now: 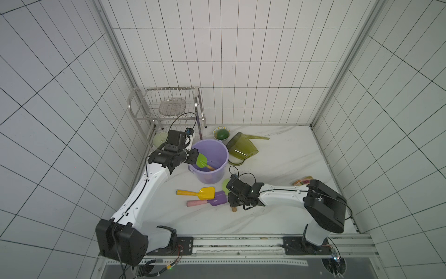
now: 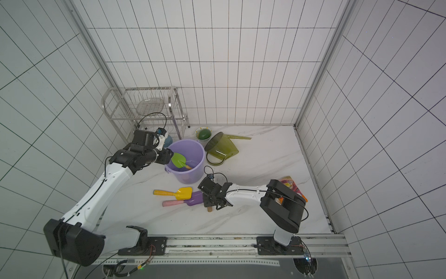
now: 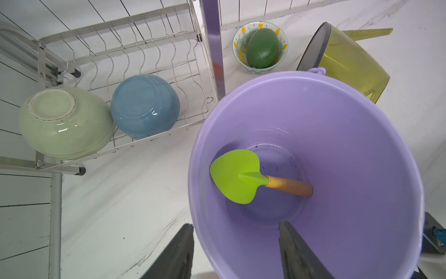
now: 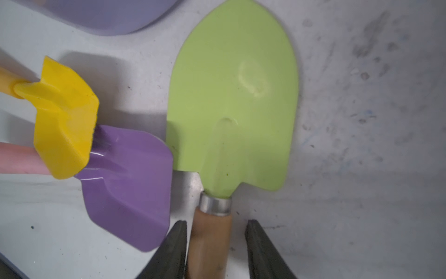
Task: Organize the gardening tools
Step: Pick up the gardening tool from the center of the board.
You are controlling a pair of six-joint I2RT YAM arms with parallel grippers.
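In the worktop's (image 1: 277, 169) back-left corner a dish rack (image 1: 169, 118) shelters a green bowl (image 3: 65, 123) and a blue bowl (image 3: 144, 106). Beside it the left gripper (image 3: 235, 224) straddles the purple bucket's (image 1: 212, 176) rim, jaws wide apart and empty; the bright-green trowel (image 3: 235, 176) lies inside. Toward the front edge, the yellow scoop (image 1: 206, 192) overlaps the purple scoop (image 1: 218, 198), crowding the pale-green spade (image 4: 231, 101). The right gripper (image 4: 216, 221) brackets its wooden handle, not clamped. The watering can (image 1: 242, 147) lies tipped behind the bucket; a snack packet (image 2: 288, 182) sits near the right edge.
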